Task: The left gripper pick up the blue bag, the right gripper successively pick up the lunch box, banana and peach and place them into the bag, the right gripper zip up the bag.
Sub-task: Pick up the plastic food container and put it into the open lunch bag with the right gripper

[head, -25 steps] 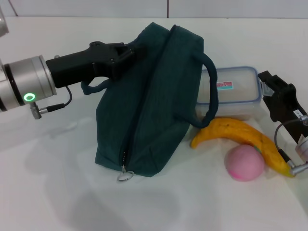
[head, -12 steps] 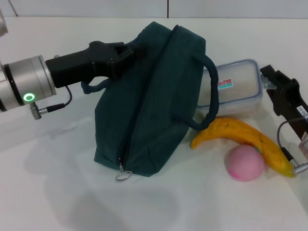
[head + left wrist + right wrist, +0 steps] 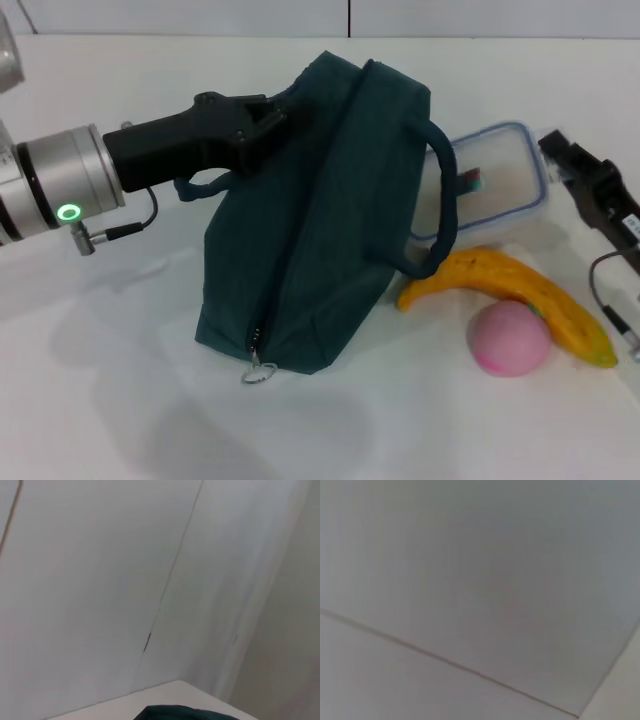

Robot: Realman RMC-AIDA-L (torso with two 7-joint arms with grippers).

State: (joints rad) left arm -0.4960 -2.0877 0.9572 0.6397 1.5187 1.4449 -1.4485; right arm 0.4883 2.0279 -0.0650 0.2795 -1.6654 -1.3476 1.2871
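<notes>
The dark teal blue bag [image 3: 320,220] stands tilted on the white table, its zipper closed and the ring pull [image 3: 258,375] at its near end. My left gripper [image 3: 272,112] is shut on the bag's upper left edge, and one handle loop [image 3: 198,186] hangs under the claw. A sliver of the bag [image 3: 175,713] shows in the left wrist view. The clear lunch box [image 3: 495,185] is tipped up behind the bag's other handle [image 3: 440,200]. My right gripper [image 3: 552,152] is shut on its right rim. The banana [image 3: 510,288] and the pink peach [image 3: 510,338] lie in front of the box.
The white table [image 3: 120,400] runs wide in front and to the left of the bag. A pale wall [image 3: 200,15] stands close behind. Cables [image 3: 605,290] hang from my right arm near the banana's tip. The right wrist view holds wall and a bit of the table.
The lunch box has risen and tipped up at its right side with my right gripper. My left gripper has shifted slightly right, and the bag with it.
</notes>
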